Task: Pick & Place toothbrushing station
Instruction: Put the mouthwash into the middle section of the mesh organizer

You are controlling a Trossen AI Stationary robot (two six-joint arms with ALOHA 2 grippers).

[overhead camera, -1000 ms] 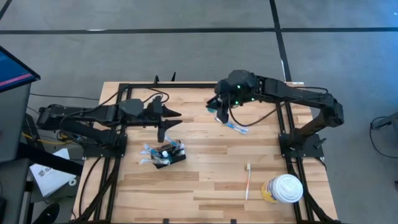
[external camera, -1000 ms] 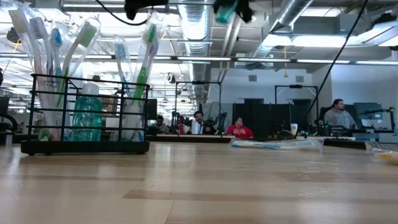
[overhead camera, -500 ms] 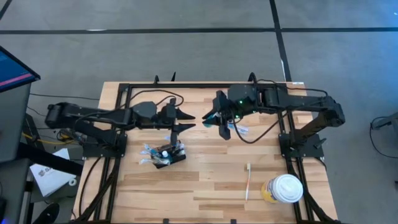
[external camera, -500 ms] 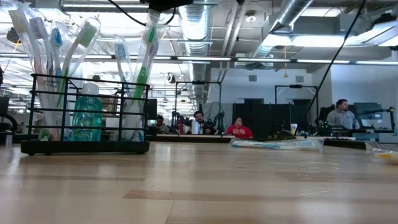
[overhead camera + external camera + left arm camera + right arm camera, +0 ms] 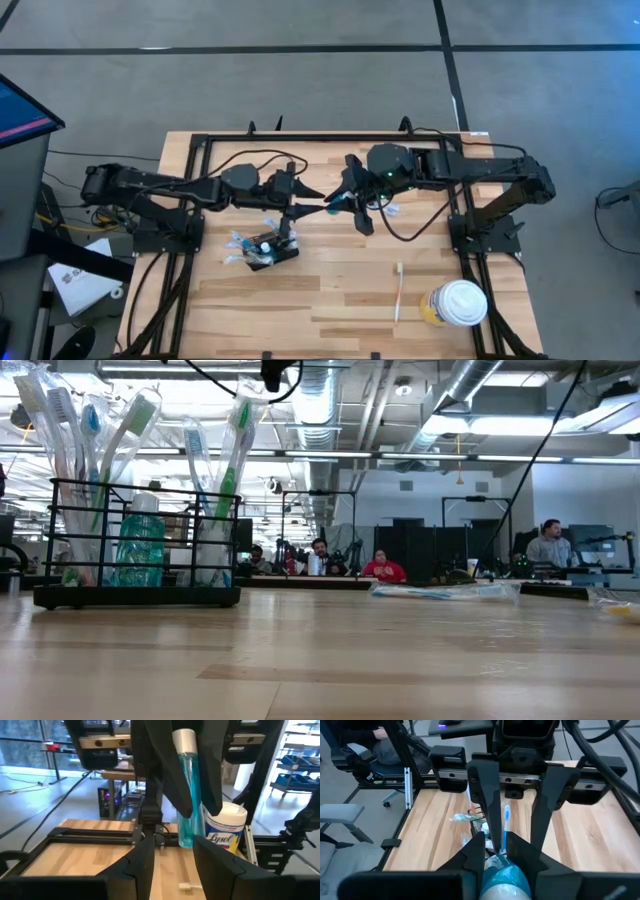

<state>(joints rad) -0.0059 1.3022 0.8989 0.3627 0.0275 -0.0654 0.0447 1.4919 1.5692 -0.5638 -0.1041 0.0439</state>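
Two grippers meet in mid-air over table point(image 5: 340, 290) centre, tips facing each other.

Nearest to low cam: black wire holder point(image 5: 140, 540), upright on the wood, packed w/ wrapped toothbrushes and a small teal bottle point(image 5: 141, 545). From above you see it left of centre, just beside and under the L arm's front end. Not gripped by anything.

Above it: L gripper point(image 5: 170, 852), fingers spread apart, released, w/ a white-capped teal tube just ahead of them. Can't tell whether either finger touches it.

R gripper point(image 5: 497, 845) is clenched on that teal tube and holds it off the table, pointing toward the L gripper.

Further on: one wrapped toothbrush point(image 5: 445, 591) flat on the table, below the R arm. One bare white toothbrush point(image 5: 398, 290) lies near the white-lidded cup point(image 5: 460, 302), well apart from the holder.

Far back: several people point(image 5: 383, 567) seated at desks.
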